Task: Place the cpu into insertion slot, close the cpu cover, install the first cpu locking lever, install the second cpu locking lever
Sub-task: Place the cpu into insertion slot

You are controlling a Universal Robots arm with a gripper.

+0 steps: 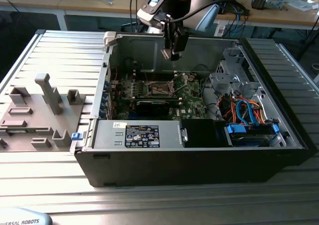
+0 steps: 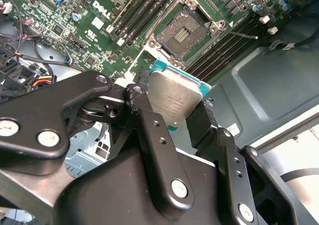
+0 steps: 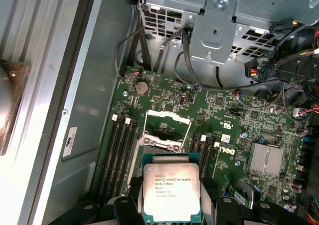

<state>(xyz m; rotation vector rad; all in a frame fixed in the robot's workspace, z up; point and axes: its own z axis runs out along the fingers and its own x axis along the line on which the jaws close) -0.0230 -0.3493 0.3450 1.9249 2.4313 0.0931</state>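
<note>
Closest to the lens in both wrist views is the black metal pincer point(image 2: 172, 103), and its two fingers point(image 2: 149, 130) are closed on the cpu point(image 3: 171, 190), a small flat square chip with a silver-grey metal top and a blue-green border. They press only on two opposite edges, so the top and the contact side below are not touched, and the chip lies flat between them.

On the exterior view's left, a grey plastic fixture tray point(image 1: 35, 115) rests on the ribbed aluminium tabletop point(image 1: 149, 200). Beside it lies the large black and silver computer case point(image 1: 199, 165), with its side panel off so that the arm can reach in from above. Inside, the green motherboard point(image 1: 192, 95) lies flat, and near its middle is the square insertion slot point(image 2: 182, 33), bare, with its contacts showing. The cpu cover point(image 3: 167, 116), a thin silvery square metal frame, seems to be lifted on its hinge, though from this angle I am not fully sure; this leaves the slot free for the chip. The pincer hangs over this part of the board, well above it, so the cpu is in the air and not yet in the slot. I judge that the first step is in hand. On the exterior view's right, a grey metal drive cage point(image 1: 227, 65) with blue and orange cables point(image 1: 246, 108) sits away from the pincer.
</note>
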